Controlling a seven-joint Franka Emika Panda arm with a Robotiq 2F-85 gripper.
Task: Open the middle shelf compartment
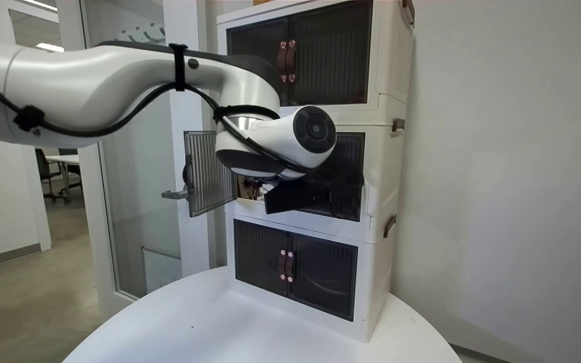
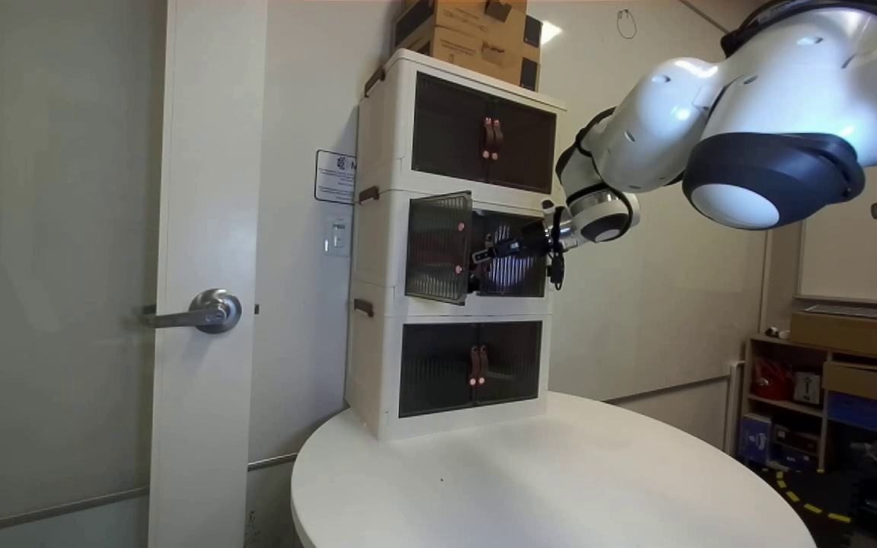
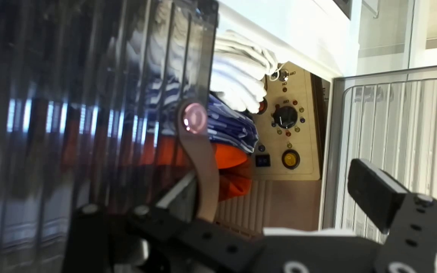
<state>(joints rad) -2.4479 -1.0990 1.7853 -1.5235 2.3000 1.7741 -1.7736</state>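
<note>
1 door (image 2: 436, 247) of the middle compartment (image 1: 384, 176), midway up the stack (image 2: 379, 243), is open; fingers (image 3: 374, 197) spread, 1 apparently behind the closed door's (image 3: 70, 76) handle (image 3: 207, 170), where a skewed pull could slip.

- Middle shelf compartment (image 2: 377, 243): white-framed box, upright, the central tier of three, mid-frame in both exterior views; part of its front is hidden.
- Open door (image 1: 210, 176): tinted, ribbed, swung outward, on the compartment's left in both exterior views, at the right of the wrist view.
- Closed door (image 2: 518, 272): dark, ribbed, set in the frame on the right; it fills the left of the wrist view.
- Brown strap handle (image 3: 208, 167) with a pinkish stud (image 3: 194, 118), near the closed door's edge.
- Interior (image 3: 298, 206): showing between the doors, centre of the wrist view.
</note>
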